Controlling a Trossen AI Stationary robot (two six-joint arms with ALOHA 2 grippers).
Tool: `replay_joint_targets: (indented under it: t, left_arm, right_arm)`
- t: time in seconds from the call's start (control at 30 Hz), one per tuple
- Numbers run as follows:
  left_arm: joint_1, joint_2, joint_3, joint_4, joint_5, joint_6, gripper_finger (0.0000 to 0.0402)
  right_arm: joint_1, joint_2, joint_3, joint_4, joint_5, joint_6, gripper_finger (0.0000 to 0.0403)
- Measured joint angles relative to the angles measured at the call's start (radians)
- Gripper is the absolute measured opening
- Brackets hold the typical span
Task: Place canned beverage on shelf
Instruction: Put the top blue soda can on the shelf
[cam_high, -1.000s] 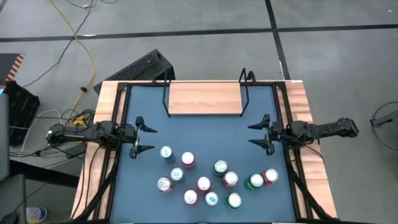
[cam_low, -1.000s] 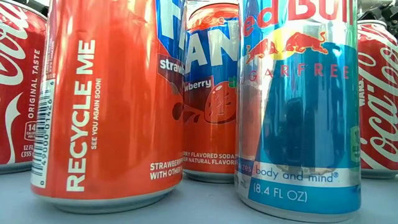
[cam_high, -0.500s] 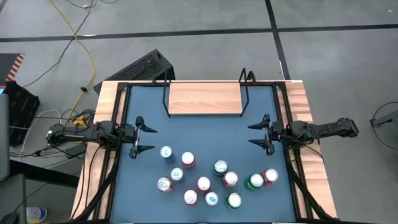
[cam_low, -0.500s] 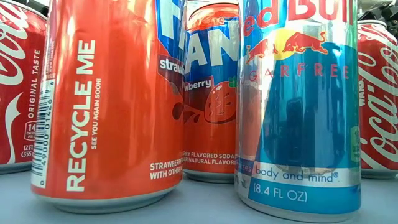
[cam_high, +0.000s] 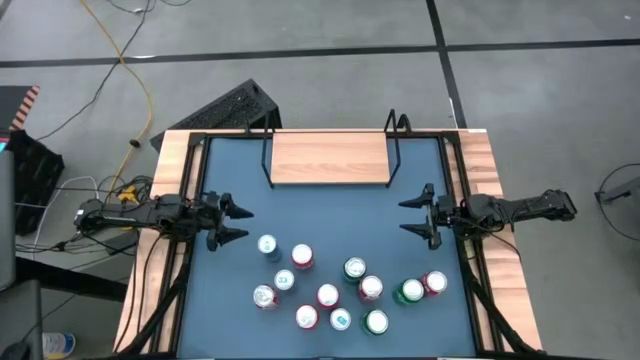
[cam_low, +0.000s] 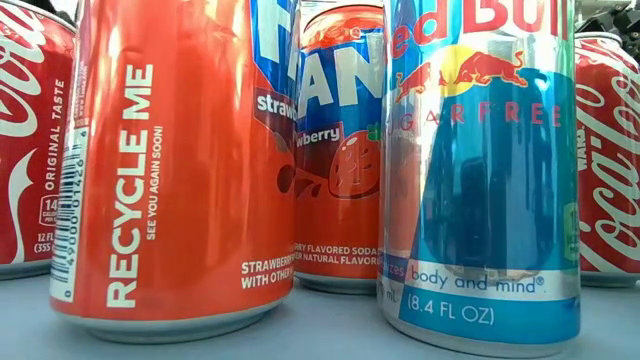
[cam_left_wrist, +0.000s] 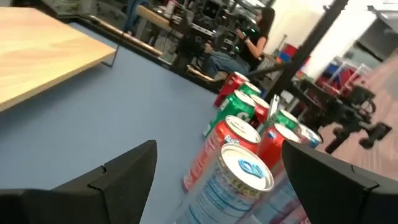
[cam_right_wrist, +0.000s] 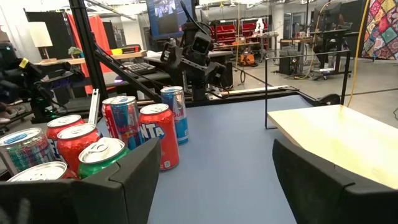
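Ahead of both open jaws, toward the far table edge: shelf (cam_high: 329, 158), flat pale-wood board, smooth grain, thin black wire frame upright at each end, nothing on it. Rests on matte blue table (cam_high: 330, 215) with wood rim.

Between and nearer than the two grippers: cluster of upright cans (cam_high: 330, 283), shiny aluminium cylinders with pull-tab tops; twelve counted from above. Mix of red, green and blue-silver bodies. Slim blue-silver can (cam_high: 267, 245) nearest the left jaws, just ahead and to their inner side; red can (cam_high: 301, 256) touching or just beside it. Green can (cam_high: 411, 291) and red can (cam_high: 434, 283) closest to the right jaws, still apart from them.

Left gripper (cam_high: 228, 221) at the left table edge, fingers spread as wide as a second ago; turned slightly toward the cans. Holds nothing.

Right gripper (cam_high: 417, 217) at the right edge, fingers wide apart, empty, unchanged from before. Cans and shelf unchanged too.

Two arms, two grippers, one shelf.
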Motion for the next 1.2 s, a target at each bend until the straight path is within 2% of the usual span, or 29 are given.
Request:
replay_joint_targets:
  t: [0.07,0.2,0.33,0.67,0.83,1.03,1.2]
  left_arm:
    - [0.0,0.0,0.0,0.015,-0.071,-0.062,0.0329]
    - [0.001,0.0,0.0,0.023,-0.134,-0.168,0.0329]
    - [0.001,0.0,0.0,0.025,-0.138,-0.169,0.0329]
    - [0.0,0.0,0.0,0.041,-0.26,-0.144,0.0329]
    - [0.001,0.0,0.0,0.065,-0.398,-0.317,0.0329]
    - [0.001,0.0,0.0,0.193,-0.4,-0.412,0.0329]
    - [0.001,0.0,0.016,0.336,-0.408,-0.42,0.0329]
  right_arm:
    - [0.0,0.0,0.0,0.0,0.0,0.0,0.0302]
    - [0.0,0.0,0.0,0.0,0.0,0.0,0.0302]
    - [0.0,0.0,0.0,0.0,0.0,0.0,0.0302]
    - [0.0,0.0,0.0,0.0,0.0,0.0,0.0301]
    - [0.0,0.0,0.0,0.0,0.001,0.0,0.0302]
    - [0.0,0.0,0.0,0.001,0.02,0.0,0.0301]
    - [0.0,0.0,0.0,0.002,0.018,0.047,0.0301]
